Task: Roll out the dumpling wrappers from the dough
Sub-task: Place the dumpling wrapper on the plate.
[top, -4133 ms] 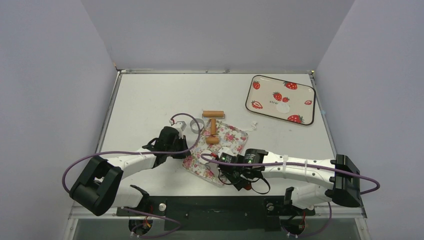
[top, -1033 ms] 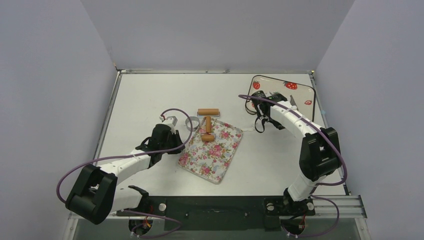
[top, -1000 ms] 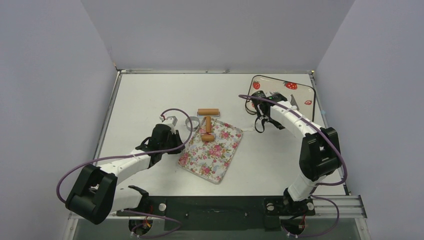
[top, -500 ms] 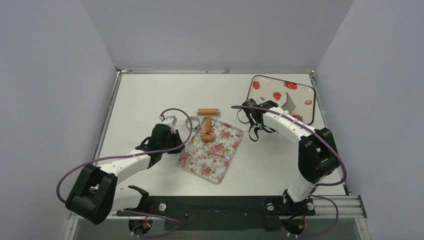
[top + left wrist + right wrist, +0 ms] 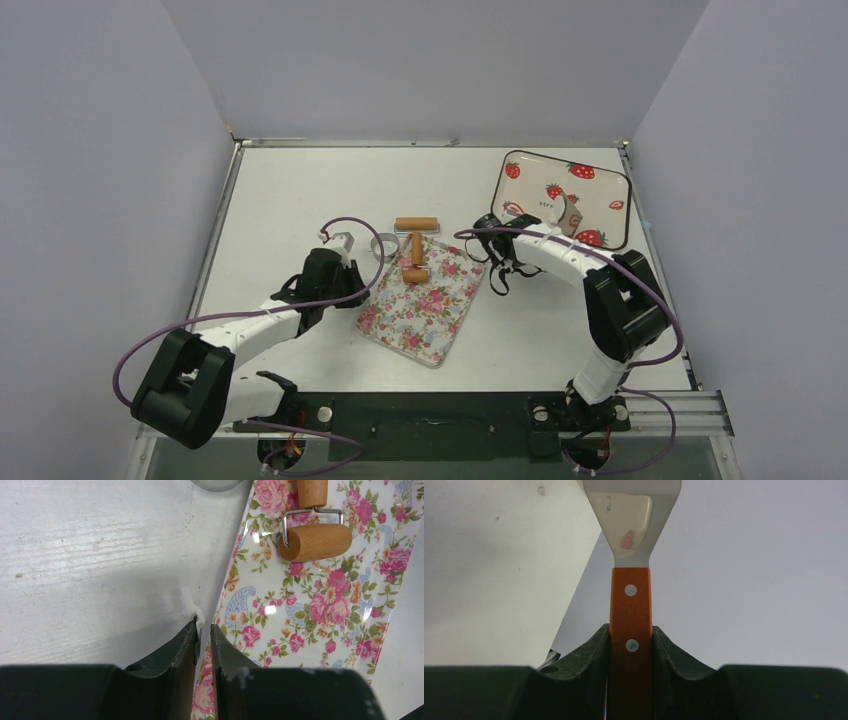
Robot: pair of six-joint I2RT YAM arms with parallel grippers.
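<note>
Though near-closed, left claw [image 5: 202, 627] astride tray [image 5: 235, 570]; right claw [image 5: 630, 630] round spatula [image 5: 630, 597].

**White table with two trays, a ring and a roller**

The white, scuffed table [image 5: 300, 190] carries a floral tray [image 5: 425, 305] near its middle, set askew and reaching toward the near edge. A strawberry-patterned tray [image 5: 600, 190] sits in the far right corner. A silver metal ring [image 5: 381, 245] lies just beside the floral tray's far left corner. A wooden roller [image 5: 416, 224] rests with its far barrel on the tabletop and its near barrel on the floral tray. A small whitish scrap [image 5: 187, 605] sticks to the left claw's tip just beside that tray's left rim.
</note>
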